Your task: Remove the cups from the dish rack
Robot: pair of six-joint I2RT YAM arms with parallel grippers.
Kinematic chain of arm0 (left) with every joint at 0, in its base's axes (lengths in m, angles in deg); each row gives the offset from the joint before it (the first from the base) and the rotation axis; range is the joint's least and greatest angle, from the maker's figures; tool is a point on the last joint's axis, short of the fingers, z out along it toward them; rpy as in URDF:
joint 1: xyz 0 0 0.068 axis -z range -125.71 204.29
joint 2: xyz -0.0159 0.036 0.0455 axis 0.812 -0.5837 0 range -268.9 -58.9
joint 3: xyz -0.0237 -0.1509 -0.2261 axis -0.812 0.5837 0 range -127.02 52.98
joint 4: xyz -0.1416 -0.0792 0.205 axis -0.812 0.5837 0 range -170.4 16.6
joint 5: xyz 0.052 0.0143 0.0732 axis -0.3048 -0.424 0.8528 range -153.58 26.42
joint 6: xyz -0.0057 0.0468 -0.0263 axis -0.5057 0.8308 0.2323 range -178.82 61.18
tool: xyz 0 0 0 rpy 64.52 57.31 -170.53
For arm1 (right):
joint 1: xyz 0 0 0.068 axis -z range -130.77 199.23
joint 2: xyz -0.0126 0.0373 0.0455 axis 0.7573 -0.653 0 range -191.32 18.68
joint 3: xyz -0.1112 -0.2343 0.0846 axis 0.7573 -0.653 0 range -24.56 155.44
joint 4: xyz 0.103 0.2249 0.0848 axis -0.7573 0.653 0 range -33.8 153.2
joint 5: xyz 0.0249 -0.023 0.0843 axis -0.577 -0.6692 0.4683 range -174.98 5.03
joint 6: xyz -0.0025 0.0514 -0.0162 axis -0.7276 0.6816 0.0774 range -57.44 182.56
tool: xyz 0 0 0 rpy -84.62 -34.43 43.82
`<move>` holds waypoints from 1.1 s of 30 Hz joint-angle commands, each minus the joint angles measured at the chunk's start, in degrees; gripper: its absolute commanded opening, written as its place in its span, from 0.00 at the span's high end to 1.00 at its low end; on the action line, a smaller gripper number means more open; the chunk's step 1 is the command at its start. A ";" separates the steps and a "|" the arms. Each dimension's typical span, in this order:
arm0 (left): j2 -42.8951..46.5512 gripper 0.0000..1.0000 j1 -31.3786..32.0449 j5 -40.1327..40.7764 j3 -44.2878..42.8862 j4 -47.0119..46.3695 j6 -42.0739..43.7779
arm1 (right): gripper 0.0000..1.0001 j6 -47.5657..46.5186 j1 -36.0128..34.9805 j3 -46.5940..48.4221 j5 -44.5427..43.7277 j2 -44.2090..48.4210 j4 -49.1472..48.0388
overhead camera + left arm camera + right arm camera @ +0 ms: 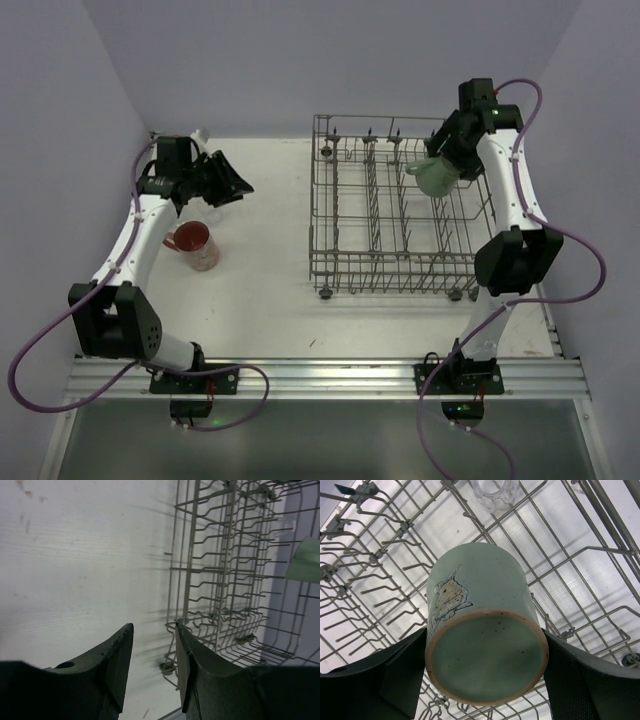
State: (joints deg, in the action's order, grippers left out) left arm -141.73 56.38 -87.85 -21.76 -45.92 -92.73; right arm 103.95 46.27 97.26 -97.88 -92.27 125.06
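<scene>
My right gripper (442, 163) is shut on the pale mint-green mug (437, 178), holding it over the back right part of the grey wire dish rack (345, 262). In the right wrist view the mug (485, 630) shows its base, with a finger (400, 680) pressed on each side of it and the gripper (484, 634) around it. A clear glass (495, 492) shows among the rack wires (380, 555) beyond the mug. The pink-red cup (194, 246) stands on the table at the left. My left gripper (232, 183) hovers behind it, open and empty (154, 627).
The rack (225, 580) fills the right half of the left wrist view, one of its wheels (167, 667) near my fingers, with bare white table (75, 570) to its left. Walls close in the table at the back and sides.
</scene>
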 commanded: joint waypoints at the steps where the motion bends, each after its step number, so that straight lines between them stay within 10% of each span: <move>1: -1.19 0.57 2.12 -11.58 -0.31 -7.05 -8.79 | 1.00 -0.60 -0.11 2.90 2.35 4.08 -4.70; 16: -7.43 0.53 15.05 -23.72 -6.21 -44.67 -67.39 | 1.00 -2.27 -3.89 -3.77 12.64 14.44 -12.78; 33: -9.81 0.51 22.77 -26.79 -7.00 -40.98 -84.29 | 1.00 -5.52 -7.06 -13.62 26.35 25.96 -30.00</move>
State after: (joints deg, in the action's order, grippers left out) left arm -151.91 77.10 -107.59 -28.32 -88.96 -168.88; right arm 99.68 40.19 83.12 -76.24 -71.16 106.64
